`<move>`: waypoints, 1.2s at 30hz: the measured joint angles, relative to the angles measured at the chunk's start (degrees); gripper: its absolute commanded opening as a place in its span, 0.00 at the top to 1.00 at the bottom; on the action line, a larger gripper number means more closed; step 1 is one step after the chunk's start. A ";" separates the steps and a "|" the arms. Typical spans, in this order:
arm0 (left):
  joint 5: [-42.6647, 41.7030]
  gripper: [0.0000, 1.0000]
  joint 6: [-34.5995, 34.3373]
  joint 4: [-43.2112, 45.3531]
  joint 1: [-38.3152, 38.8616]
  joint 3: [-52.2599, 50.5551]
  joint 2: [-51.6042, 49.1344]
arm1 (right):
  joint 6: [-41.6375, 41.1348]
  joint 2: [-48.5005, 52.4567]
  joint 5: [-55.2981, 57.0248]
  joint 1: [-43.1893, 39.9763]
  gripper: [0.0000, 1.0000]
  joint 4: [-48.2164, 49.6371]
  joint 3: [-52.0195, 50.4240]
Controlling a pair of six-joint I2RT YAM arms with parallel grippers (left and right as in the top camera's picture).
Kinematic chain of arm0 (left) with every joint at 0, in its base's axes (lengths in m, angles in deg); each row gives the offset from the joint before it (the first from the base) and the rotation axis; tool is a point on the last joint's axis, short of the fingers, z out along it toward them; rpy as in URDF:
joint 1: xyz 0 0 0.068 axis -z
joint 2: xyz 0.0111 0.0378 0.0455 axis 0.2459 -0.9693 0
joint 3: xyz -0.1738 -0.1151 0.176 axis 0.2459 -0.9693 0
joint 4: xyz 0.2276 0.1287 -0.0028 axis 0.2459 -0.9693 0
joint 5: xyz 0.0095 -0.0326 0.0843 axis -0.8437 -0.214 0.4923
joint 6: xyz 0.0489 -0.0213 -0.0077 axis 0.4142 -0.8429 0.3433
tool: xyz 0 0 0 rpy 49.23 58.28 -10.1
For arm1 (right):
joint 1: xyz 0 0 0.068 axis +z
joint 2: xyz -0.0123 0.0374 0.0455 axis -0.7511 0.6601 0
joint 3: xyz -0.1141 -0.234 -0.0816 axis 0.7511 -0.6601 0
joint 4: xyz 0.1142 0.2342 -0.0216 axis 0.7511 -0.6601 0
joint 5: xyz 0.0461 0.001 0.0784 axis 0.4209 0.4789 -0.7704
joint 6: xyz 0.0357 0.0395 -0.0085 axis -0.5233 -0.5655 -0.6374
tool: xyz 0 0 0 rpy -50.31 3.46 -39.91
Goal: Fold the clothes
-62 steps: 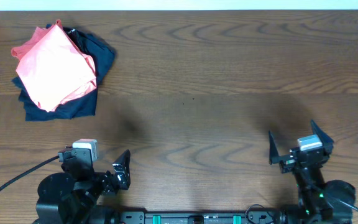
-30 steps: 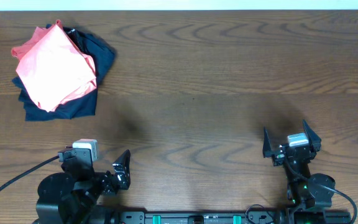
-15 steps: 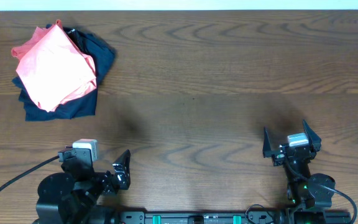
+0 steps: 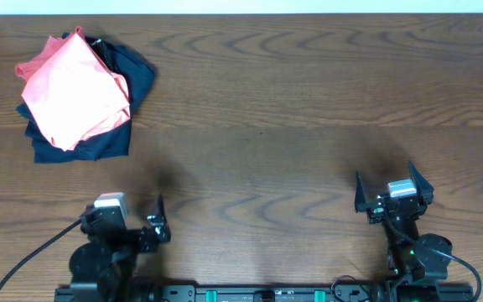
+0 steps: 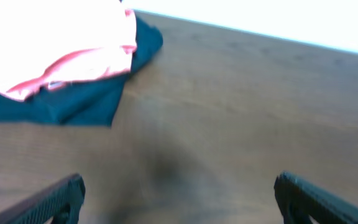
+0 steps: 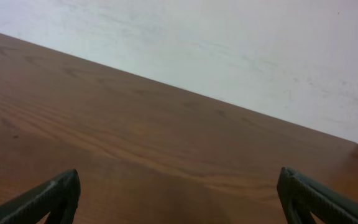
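Observation:
The clothes, a salmon-pink T-shirt, lie in a rough square bundle with the plain side up at the table's far left. They rest on top of dark navy garments. In the left wrist view the pink shirt shows at the upper left, blurred. My left gripper is open near the front edge, well short of the pile and holding nothing. My right gripper is open at the front right, over bare wood, far from the clothes.
The navy garments stick out under the pink shirt on its right and near sides. The brown wooden table stretches between the pile and both arms. A pale wall rises behind the table's far edge.
My left arm has shifted and turned a little at the front edge, and its gripper now points more straight ahead. The right arm turned earlier and has since held still. The clothes have not moved.

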 measured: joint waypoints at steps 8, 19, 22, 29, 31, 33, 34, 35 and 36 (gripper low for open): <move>0.79 0.02 0.68 25.27 -0.02 -14.60 2.14 | 0.00 0.00 0.02 0.00 0.01 0.00 0.00; 1.31 0.02 4.76 38.62 -0.02 -23.91 2.25 | 0.00 0.00 0.07 0.00 0.01 0.00 0.00; 1.33 0.02 4.96 38.58 -0.02 -23.89 2.25 | 0.00 0.00 0.07 0.00 0.01 0.00 0.00; 1.44 0.02 4.96 38.58 -0.02 -23.87 2.25 | 0.00 0.00 0.07 0.00 0.01 0.00 0.00; 1.49 0.02 4.96 38.56 -0.02 -23.87 2.25 | 0.00 0.00 0.07 0.00 0.01 0.00 0.00; 1.49 0.02 4.96 38.56 -0.02 -23.87 2.25 | 0.00 0.00 0.07 0.00 0.01 0.00 0.00; 1.49 0.02 4.96 38.56 -0.02 -23.87 2.25 | 0.00 0.00 0.07 0.00 0.01 0.00 0.00; 1.49 0.02 4.96 38.56 -0.02 -23.87 2.25 | -0.02 0.00 0.07 0.00 0.01 0.00 0.00; 1.49 0.02 4.96 38.58 -0.02 -23.87 2.25 | 0.00 0.00 0.07 0.00 0.01 0.00 0.00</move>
